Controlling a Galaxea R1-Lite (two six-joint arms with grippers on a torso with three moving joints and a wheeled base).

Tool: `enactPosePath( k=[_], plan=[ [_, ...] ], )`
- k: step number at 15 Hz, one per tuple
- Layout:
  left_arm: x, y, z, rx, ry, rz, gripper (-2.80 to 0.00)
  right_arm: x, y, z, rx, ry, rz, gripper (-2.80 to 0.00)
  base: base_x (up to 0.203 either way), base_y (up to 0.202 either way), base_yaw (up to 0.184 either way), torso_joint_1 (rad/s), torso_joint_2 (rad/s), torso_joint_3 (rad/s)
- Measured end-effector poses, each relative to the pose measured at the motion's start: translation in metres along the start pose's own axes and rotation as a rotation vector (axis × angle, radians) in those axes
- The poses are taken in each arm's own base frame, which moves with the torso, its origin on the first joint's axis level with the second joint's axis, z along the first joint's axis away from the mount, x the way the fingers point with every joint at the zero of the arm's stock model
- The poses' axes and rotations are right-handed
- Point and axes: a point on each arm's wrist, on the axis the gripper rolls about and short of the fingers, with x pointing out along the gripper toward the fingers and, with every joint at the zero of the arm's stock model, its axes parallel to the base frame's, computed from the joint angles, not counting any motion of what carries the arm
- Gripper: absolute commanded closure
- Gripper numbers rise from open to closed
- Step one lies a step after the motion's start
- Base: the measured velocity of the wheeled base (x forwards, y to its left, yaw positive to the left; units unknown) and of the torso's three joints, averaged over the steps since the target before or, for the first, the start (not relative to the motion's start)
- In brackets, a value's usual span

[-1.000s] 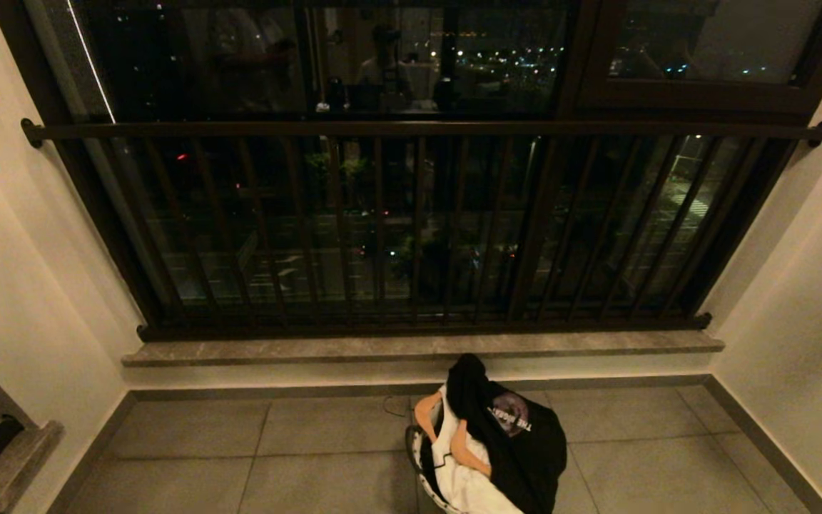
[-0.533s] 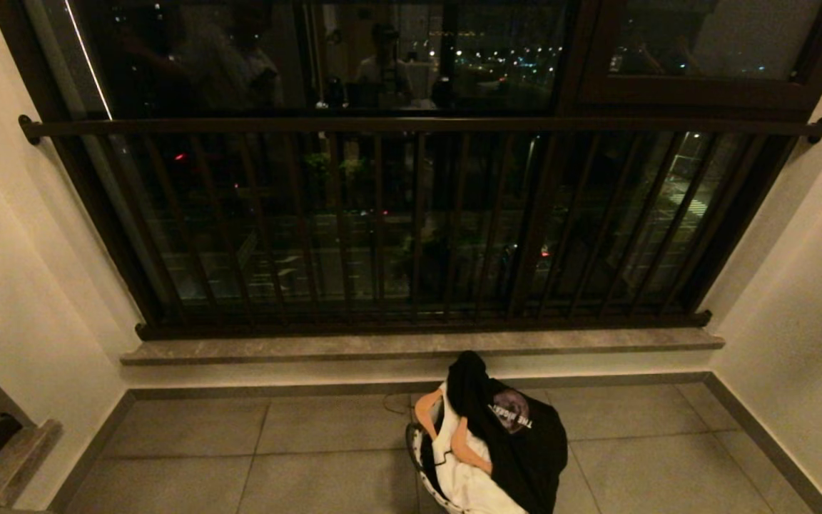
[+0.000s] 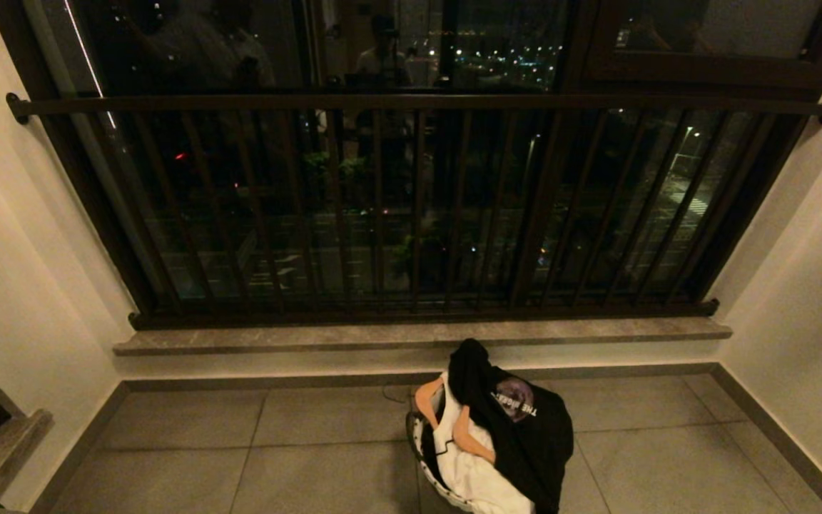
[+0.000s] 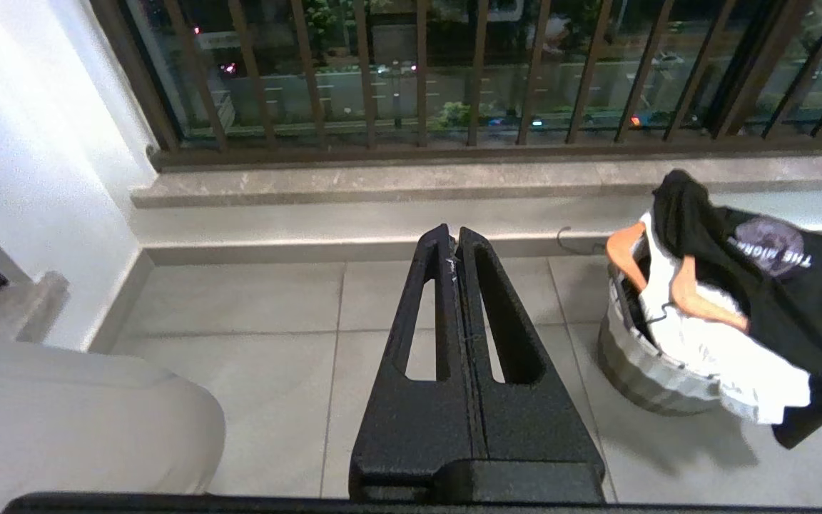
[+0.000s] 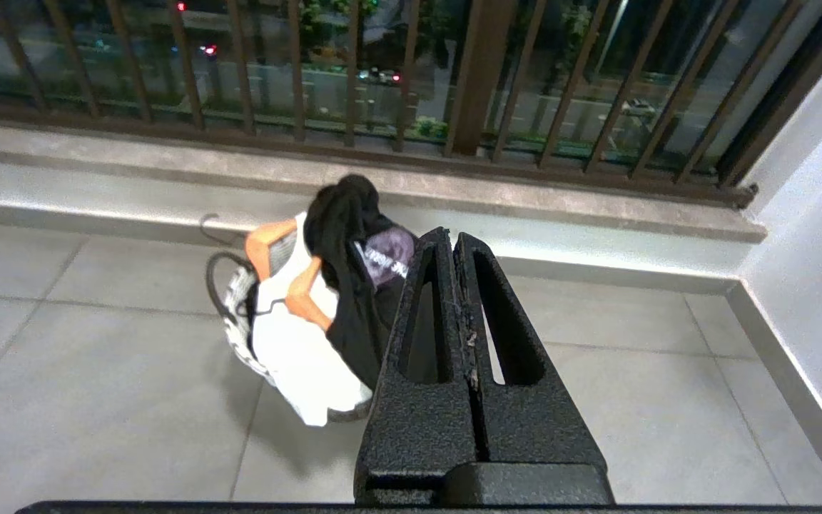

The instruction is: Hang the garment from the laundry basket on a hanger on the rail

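Tiled floor (image 3: 311,428); shirt (image 3: 525,428) print "THE"

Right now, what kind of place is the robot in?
Probably an enclosed home balcony used for laundry: a big window with a dark guard railing, a tiled floor, and a basket heaped with clothes.

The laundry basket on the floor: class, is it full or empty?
Full. The laundry basket overflows: a white garment and a black T-shirt spill over its rim, with orange hangers poking out on top.
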Motion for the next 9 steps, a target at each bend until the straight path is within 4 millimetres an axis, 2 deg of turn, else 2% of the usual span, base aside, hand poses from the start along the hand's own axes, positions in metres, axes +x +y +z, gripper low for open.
enactPosePath(
  k=[9],
  plan=[
    [0.0,0.0,0.0001,-0.001,0.0,0.0,0.0,0.0,0.0,0.0,-0.001,0.0,0.001,0.0,0.0,0.0,0.0,-0.19,0.52,0.326]
  ],
)
